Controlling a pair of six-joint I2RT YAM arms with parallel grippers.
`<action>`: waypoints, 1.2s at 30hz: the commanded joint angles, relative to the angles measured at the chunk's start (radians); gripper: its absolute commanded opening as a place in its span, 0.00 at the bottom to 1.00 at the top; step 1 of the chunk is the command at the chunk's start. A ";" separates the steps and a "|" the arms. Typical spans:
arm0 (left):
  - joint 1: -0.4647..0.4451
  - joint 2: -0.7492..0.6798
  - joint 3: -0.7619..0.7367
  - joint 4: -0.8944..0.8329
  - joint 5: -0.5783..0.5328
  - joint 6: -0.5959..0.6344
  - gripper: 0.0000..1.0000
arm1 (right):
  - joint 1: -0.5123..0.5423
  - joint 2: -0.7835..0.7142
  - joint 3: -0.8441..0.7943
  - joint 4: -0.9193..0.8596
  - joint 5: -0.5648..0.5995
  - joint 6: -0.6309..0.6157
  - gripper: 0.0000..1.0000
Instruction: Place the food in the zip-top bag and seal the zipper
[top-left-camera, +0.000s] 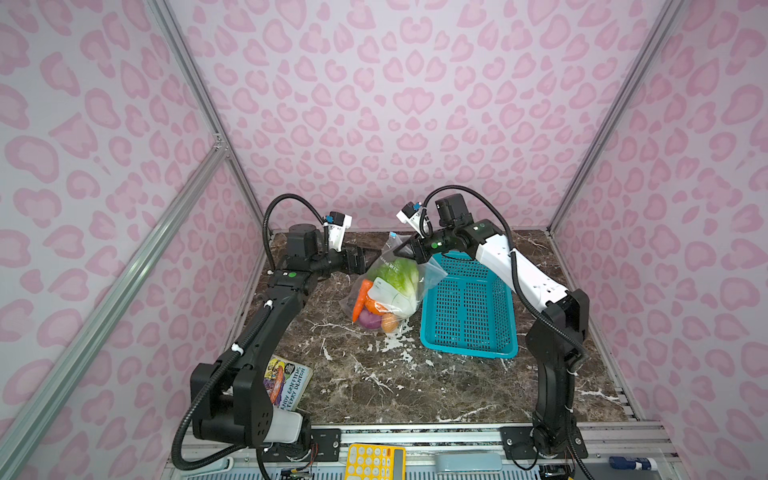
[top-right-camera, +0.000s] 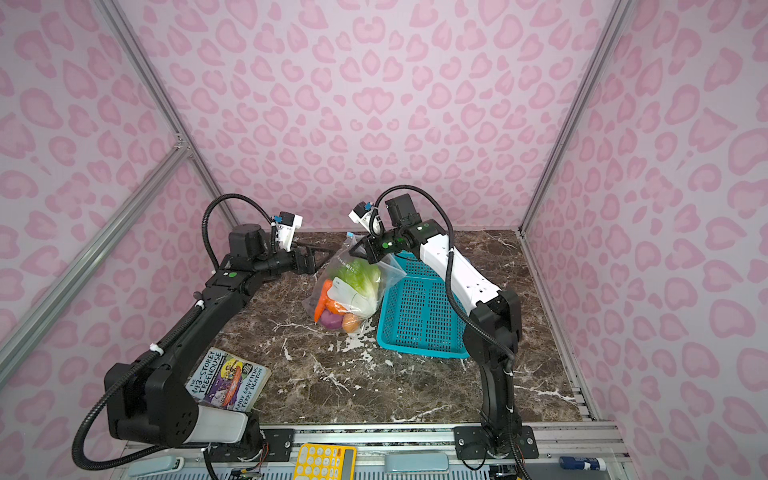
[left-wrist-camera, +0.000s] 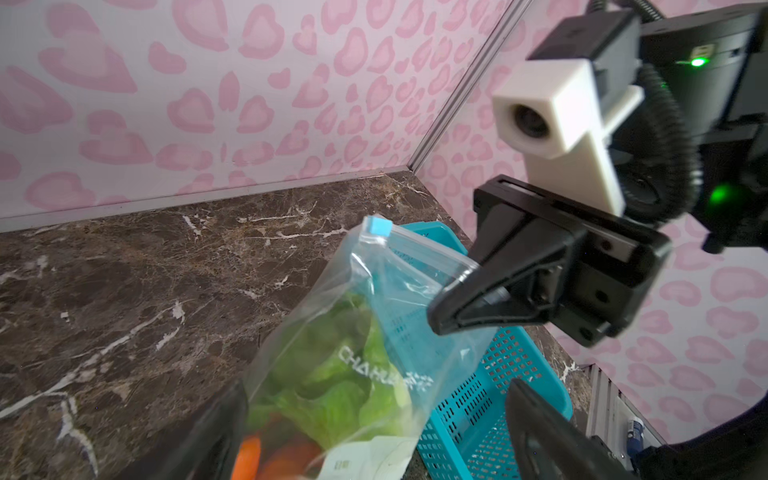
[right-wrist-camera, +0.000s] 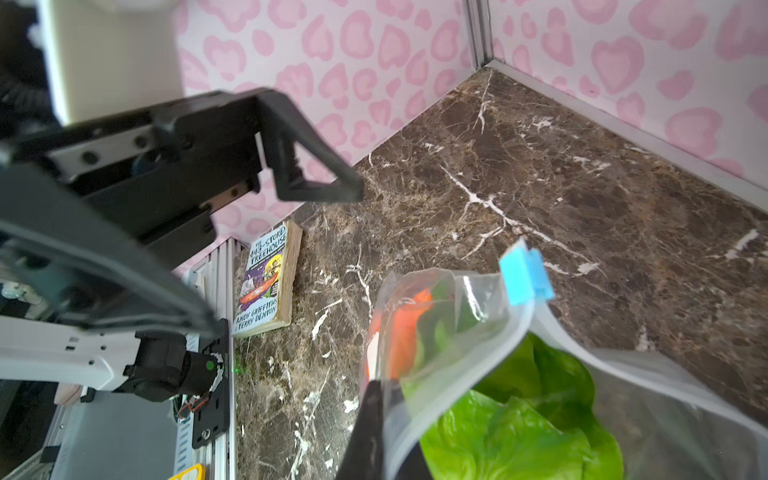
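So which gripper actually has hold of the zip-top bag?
The right gripper, shut on the mouth edge of the zip-top bag, away from its blue slider. The left gripper stands open beside it.

Black-and-white arms, ribbed black cables

You have bright, even light with soft shadows; the zip-top bag glints, and wrist views blur close up.
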 joint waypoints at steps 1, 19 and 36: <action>0.003 0.077 0.083 -0.004 0.157 0.074 0.87 | 0.028 -0.065 -0.130 0.020 0.067 -0.043 0.00; -0.102 0.217 0.128 -0.036 0.283 0.123 0.75 | -0.005 -0.276 -0.516 0.150 0.174 0.012 0.00; -0.157 0.350 0.258 -0.033 0.218 0.147 0.72 | -0.037 -0.290 -0.528 0.206 0.136 0.048 0.00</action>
